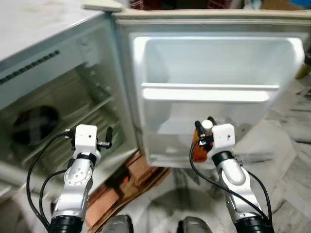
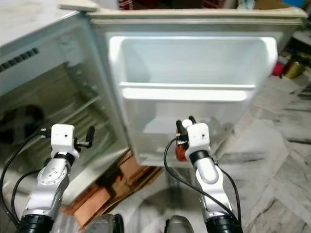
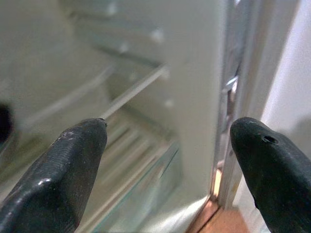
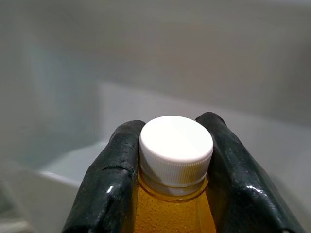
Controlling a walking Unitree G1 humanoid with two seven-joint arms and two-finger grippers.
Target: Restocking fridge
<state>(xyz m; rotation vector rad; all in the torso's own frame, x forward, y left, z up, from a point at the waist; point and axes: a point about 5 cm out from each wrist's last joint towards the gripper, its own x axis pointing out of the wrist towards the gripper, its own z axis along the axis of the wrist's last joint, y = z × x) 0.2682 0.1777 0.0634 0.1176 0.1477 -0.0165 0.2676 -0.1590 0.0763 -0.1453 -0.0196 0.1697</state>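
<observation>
Scene: small fridge (image 1: 53, 73) stood open, upper left of the frame; its door (image 1: 214, 63) swung wide, centre and upper right, inner side facing the camera.
Door shelf: white door shelf (image 1: 209, 92) ran across mid-frame, nothing on it; lower door bin (image 1: 165, 158) sat behind the bottle.
Bottle: orange-liquid bottle (image 4: 175, 194) with white cap (image 4: 176, 145), held upright low in front of the door, lower centre-right of the frame, just at the lower bin.
Right gripper: right gripper (image 4: 175, 160) was closed around the bottle neck, fingers (image 4: 109, 184) pressed on both sides under the cap.
Left gripper: left gripper (image 3: 170, 160) was spread wide, holding nothing, aimed into the fridge interior at the wire racks (image 3: 136, 145), lower left of the frame.
Floor: cardboard (image 1: 131, 179) lay under the door edge, bottom centre.
Risk: grip sat only on the neck, so the bottle could swing or slip if moved fast.
Risk 2: the base looked likely to catch the bin lip if not lifted over, tipping it.
Risk 3: pushing on the door could swing it away.
</observation>
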